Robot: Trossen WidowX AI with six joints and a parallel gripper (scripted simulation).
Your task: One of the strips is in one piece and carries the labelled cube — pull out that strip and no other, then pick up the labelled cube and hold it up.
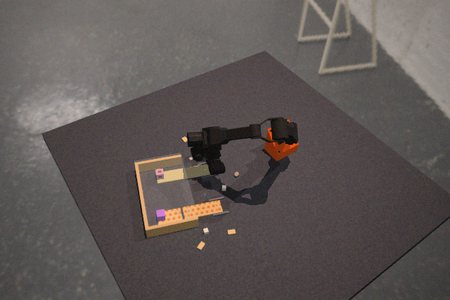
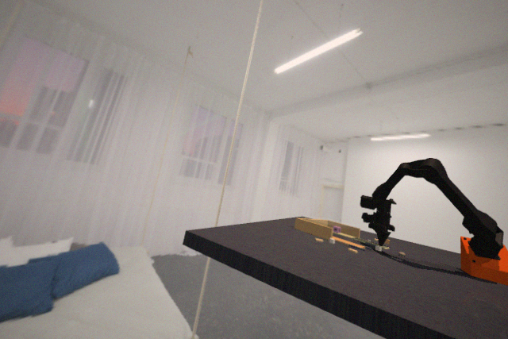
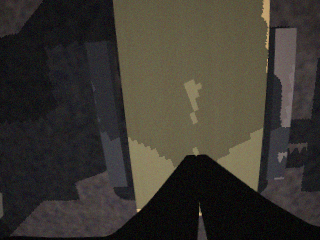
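A pale yellow strip (image 1: 172, 174) (image 3: 190, 50) runs out of the open side of the wooden-walled tray (image 1: 142, 197) (image 2: 313, 229); no break shows in its visible part. A pink cube (image 1: 159, 173) with dark square markings sits at its inner end. An orange-dotted strip (image 1: 202, 209) (image 2: 348, 242) has a dark gap across it, and a plain purple cube (image 1: 159, 214) sits at its inner end. My gripper (image 2: 382, 244) (image 3: 196, 164) is shut and empty, tips down over the outer end of the yellow strip. Its tips are hidden in the top view.
Grey rails (image 3: 107, 100) (image 3: 284, 75) flank the yellow strip. Shorter rails flank the dotted strip's outer end. A white block (image 1: 223, 187) and a tan piece (image 1: 236, 173) lie near my gripper. Several other small pieces (image 1: 231, 231) (image 1: 200, 245) (image 1: 184, 139) lie outside the tray.
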